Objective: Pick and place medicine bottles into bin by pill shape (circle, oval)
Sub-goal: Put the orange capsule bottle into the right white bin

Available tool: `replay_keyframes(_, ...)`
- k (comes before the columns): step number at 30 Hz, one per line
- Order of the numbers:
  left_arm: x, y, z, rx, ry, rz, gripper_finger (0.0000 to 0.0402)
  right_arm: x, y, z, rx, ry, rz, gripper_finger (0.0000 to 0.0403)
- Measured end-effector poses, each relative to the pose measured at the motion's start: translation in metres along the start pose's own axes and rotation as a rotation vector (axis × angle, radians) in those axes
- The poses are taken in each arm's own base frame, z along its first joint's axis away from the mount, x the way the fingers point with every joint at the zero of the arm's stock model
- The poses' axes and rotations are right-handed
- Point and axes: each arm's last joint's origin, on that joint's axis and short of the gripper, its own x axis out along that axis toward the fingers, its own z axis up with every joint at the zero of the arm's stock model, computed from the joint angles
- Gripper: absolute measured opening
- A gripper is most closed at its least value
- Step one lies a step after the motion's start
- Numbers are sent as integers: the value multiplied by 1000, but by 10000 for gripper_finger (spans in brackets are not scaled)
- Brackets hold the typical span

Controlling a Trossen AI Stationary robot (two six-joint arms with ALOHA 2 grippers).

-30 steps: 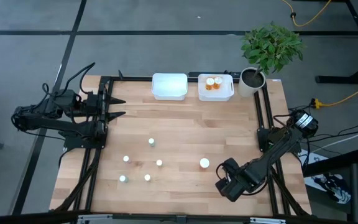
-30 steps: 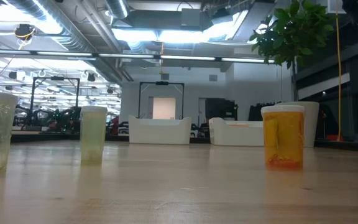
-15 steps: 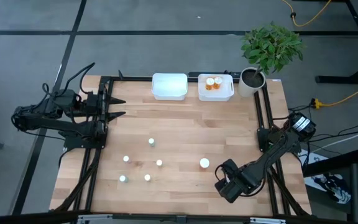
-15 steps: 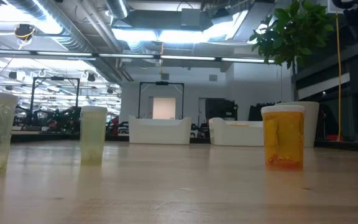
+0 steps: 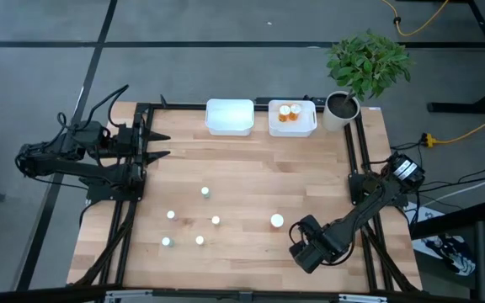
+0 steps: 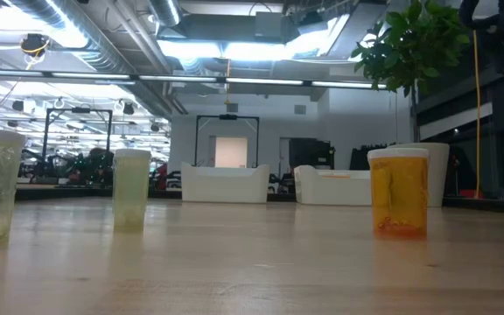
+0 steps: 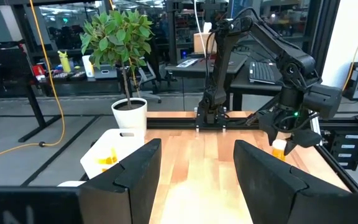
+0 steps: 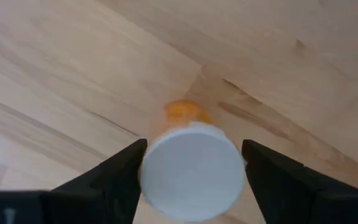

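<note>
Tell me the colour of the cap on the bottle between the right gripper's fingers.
White cap on an orange bottle; right wrist view shows it best.

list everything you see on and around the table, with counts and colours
table: one, light wood, centre
left bin: one, white, far edge, looks empty
right bin: one, white, far edge beside it
binned bottles: two, orange with white caps, in right bin
loose bottles: two, orange with white caps, near right side
vials: five, pale, tiny, near left-centre
plant: one, green in white pot, far right corner
left pincer: open, idle at left edge
right pincer: open, straddling one loose bottle
</note>
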Motion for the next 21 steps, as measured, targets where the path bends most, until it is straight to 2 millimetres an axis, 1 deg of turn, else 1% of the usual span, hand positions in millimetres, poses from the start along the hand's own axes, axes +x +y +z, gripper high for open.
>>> replay_keyframes(3, 0, 0, 0, 0, 1, 0, 195, 0, 0, -1, 2, 57, -9, 241)
replay_keyframes(8, 0, 0, 0, 0, 3, 0, 195, 0, 1, 0, 4, 65, -7, 211)
replay_keyframes(12, 0, 0, 0, 0, 3, 0, 195, -4, 2, 8, -14, 68, 1, 206)
replay_keyframes(16, 0, 0, 0, 0, 3, 0, 195, -21, 8, 25, -73, 70, 28, 214)
replay_keyframes(19, 0, 0, 0, 1, 3, 0, 195, -39, 10, 42, -121, 65, 33, 213)
replay_keyframes(21, 0, 0, 0, 1, 5, 0, 195, -54, 10, 55, -157, 57, -2, 209)
